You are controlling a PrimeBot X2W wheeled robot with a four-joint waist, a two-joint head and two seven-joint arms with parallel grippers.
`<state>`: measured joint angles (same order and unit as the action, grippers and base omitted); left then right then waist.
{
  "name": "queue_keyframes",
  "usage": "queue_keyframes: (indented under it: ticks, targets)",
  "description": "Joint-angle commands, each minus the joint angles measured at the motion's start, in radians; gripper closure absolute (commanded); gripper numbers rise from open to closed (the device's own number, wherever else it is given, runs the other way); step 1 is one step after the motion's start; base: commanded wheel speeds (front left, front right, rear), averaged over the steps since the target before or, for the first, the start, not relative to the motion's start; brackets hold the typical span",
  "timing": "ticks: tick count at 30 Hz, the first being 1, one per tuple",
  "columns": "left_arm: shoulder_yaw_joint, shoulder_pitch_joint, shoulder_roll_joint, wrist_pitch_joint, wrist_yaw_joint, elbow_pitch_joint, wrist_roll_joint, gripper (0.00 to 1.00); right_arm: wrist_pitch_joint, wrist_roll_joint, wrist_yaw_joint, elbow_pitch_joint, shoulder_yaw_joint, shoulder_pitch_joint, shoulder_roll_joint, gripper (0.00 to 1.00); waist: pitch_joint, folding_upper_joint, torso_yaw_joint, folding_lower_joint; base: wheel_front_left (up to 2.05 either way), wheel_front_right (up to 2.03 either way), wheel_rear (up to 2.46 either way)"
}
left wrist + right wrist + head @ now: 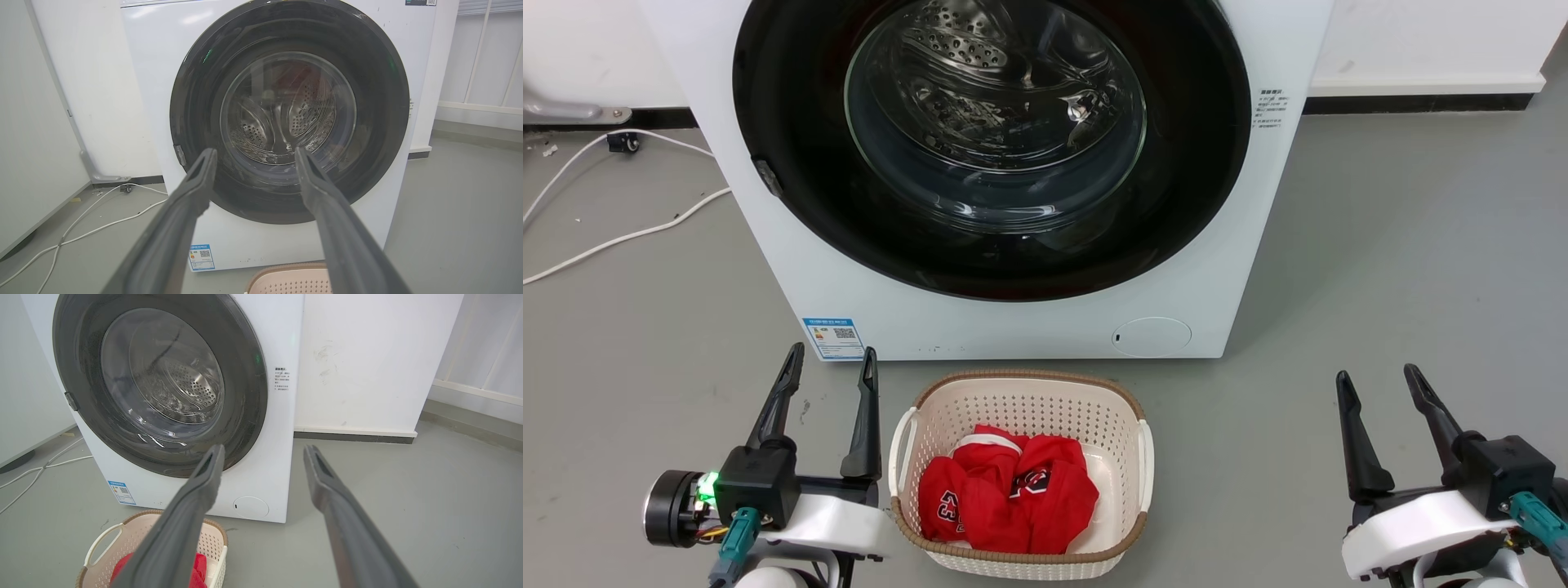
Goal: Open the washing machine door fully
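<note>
Washing machine (pixel 980 327) at 12 o'clock in head view, door (pixel 792 122) shut flush, likely rigid, hinged, glossy-slick, so hook the small grey tab (pixel 768 177) at its 8 o'clock; left claw (pixel 833 351) at 7 and right claw (pixel 1376 373) at 5 both spread, empty.

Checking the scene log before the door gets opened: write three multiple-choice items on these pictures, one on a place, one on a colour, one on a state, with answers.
1. Where is the laundry basket? A. on the floor before the washing machine B. atop the machine C. on a table
2. What colour is the clothing in it? A. blue B. green C. red
3. How is the washing machine door? A. fully open B. shut C. taken off
Answers: 1A, it stands on grey floor below the machine's front; 2C, red fabric lies in it; 3B, its black ring lies flush on the white front.
</note>
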<state>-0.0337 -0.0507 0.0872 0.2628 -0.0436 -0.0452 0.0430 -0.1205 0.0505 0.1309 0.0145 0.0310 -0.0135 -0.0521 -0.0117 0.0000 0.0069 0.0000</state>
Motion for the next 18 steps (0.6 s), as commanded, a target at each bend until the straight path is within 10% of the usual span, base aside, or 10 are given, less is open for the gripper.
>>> queue_keyframes:
  ticks: [1, 2, 4, 11, 18]
  targets:
    - [0.003, 0.008, -0.002, 0.003, -0.002, -0.002, -0.006, 0.0, -0.004, 0.005, 0.0, 0.002, 0.002, -0.004, 0.004, 0.0, 0.0, 0.0, 0.0, 0.0, 0.0, 0.0, 0.0]
    - [0.003, 0.008, -0.003, 0.003, -0.003, -0.003, -0.007, 0.0, -0.002, 0.012, 0.0, 0.004, 0.004, -0.004, 0.003, 0.0, 0.0, 0.0, -0.001, 0.0, 0.0, 0.0, 0.0]
    - [0.004, 0.008, -0.004, 0.003, -0.005, -0.003, -0.008, 0.0, 0.001, 0.02, 0.0, 0.007, 0.002, -0.003, 0.003, 0.94, -0.001, 0.0, -0.001, 0.0, 0.0, 0.0, 0.0]
    - [0.01, 0.003, -0.008, 0.003, -0.009, -0.004, -0.012, 0.0, -0.01, 0.096, 0.0, 0.012, -0.003, 0.01, 0.003, 1.0, -0.006, 0.0, -0.003, 0.0, 0.0, 0.0, 0.0]
    - [0.016, -0.001, -0.011, 0.003, -0.013, -0.005, -0.014, 0.0, -0.12, 0.689, 0.0, 0.06, -0.047, 0.042, 0.003, 1.0, -0.008, 0.0, -0.005, 0.0, 0.0, 0.0, 0.0]
